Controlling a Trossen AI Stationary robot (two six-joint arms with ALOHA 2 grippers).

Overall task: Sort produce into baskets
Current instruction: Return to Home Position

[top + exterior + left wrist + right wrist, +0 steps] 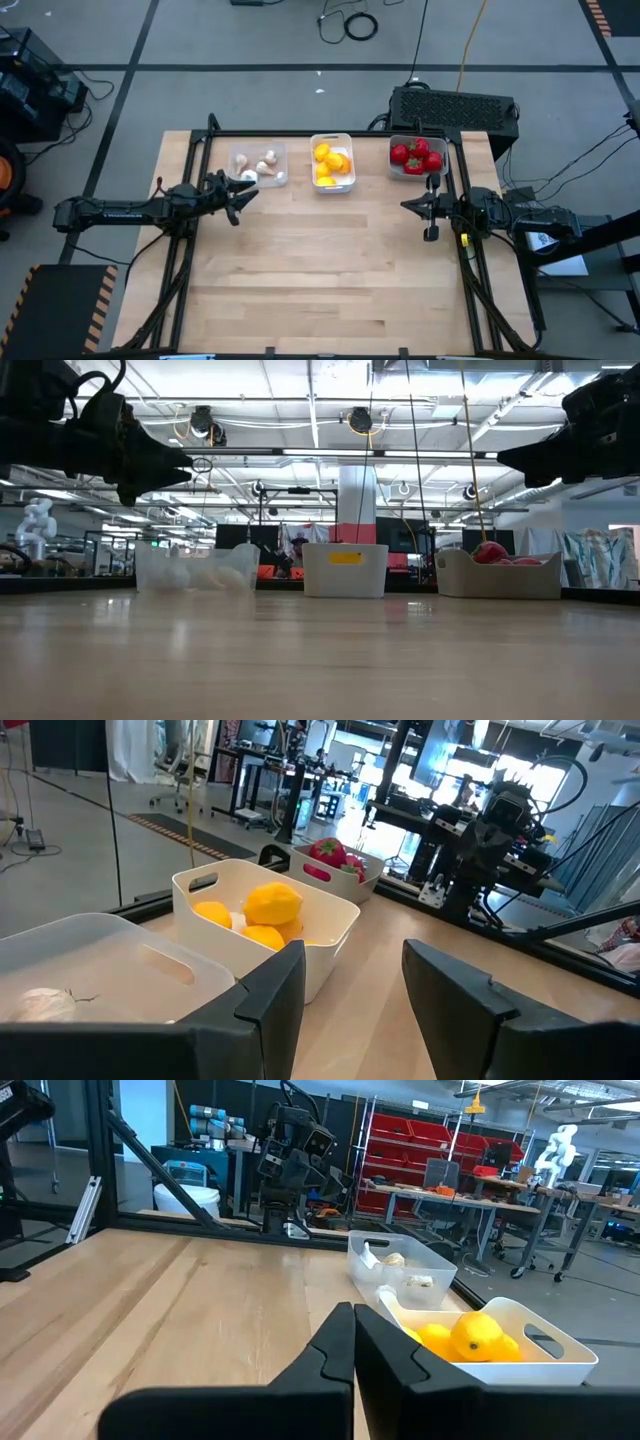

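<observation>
1. Pale wooden desk (320, 280) inside a black frame, with grey floor and loose cables around it and a black box (455, 107) just behind the far edge.
2. Along the far edge, three trays in a row, each apart from the next.
3. On the left, clear tray (258, 146) with whitish garlic bulbs (266, 166) inside.
4. In the middle, white tray (332, 137) with yellow lemons (333, 163) piled in it.
5. On the right, grey-white tray (418, 138) with red tomatoes (415, 157) inside.
6. Left gripper (243, 193) raised above the desk, just beside the clear tray's near corner; fingers parted with a plain gap, nothing between them.
7. Right gripper (406, 205) also raised off the desk, near the front of the grey-white tray; fingers pressed together, nothing held.
8. Both pointing inward, facing each other across the wood, well apart.
</observation>
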